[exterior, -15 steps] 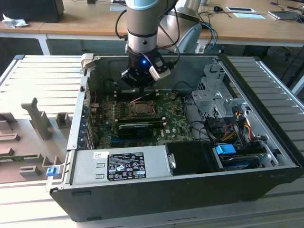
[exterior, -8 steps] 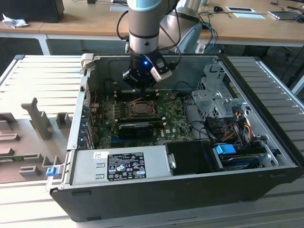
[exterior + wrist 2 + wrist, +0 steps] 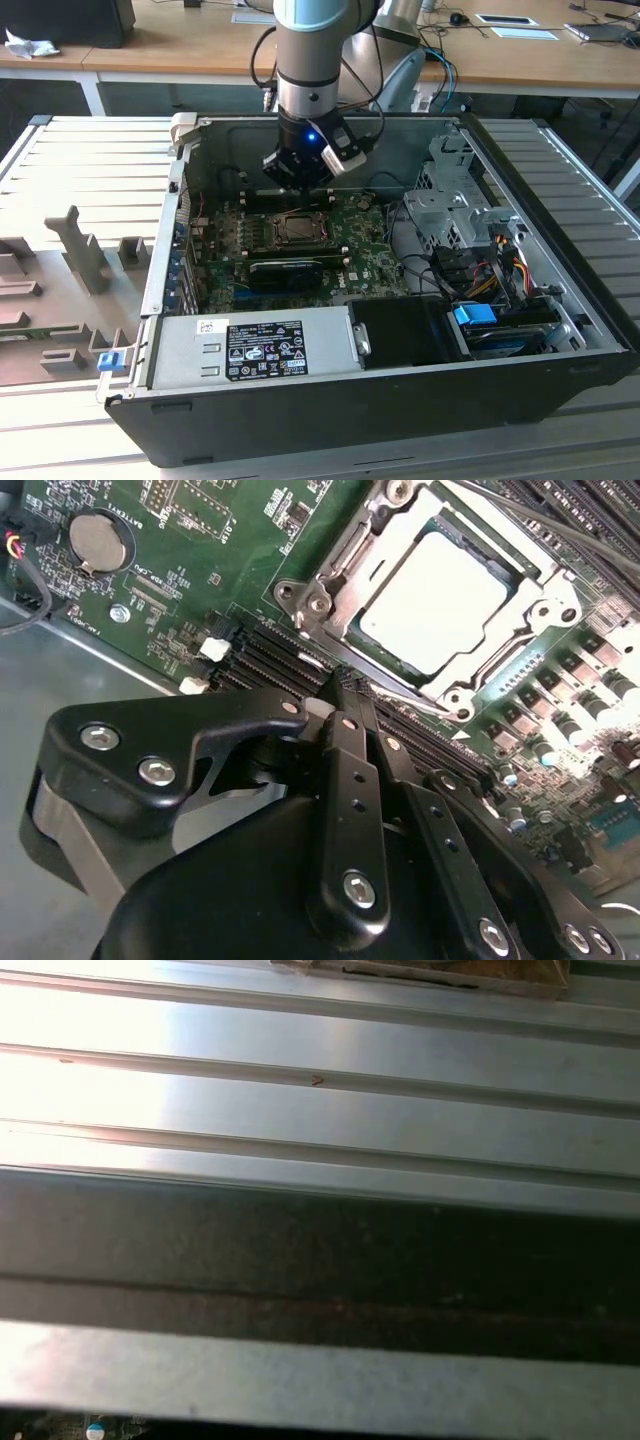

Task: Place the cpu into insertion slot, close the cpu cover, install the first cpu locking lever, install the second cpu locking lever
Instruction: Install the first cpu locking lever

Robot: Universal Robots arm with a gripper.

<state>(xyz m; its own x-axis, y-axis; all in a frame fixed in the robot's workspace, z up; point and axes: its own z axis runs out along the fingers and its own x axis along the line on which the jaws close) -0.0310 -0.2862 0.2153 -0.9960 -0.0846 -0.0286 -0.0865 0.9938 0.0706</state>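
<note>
The cpu (image 3: 435, 598) lies flat in the insertion slot (image 3: 330, 590), its pale metal face up. The silvery cpu cover (image 3: 545, 615) is folded down around it, with the chip showing through its window. In the exterior view the socket (image 3: 297, 230) sits mid-board inside the open computer case, and my gripper (image 3: 300, 182) hangs just behind it. My gripper (image 3: 340, 680) is shut with nothing held, its black tips meeting over the long black slots beside the socket's edge. A thin metal lever rod (image 3: 420, 702) runs along that edge near the tips.
The green motherboard (image 3: 375, 260) carries a long black card (image 3: 285, 270) in front of the socket. A grey power supply (image 3: 255, 350) fills the near side, with a drive cage (image 3: 455, 200) and cables (image 3: 490, 270) at the exterior view's right. Ribbed metal table (image 3: 320, 1110) surrounds the case.
</note>
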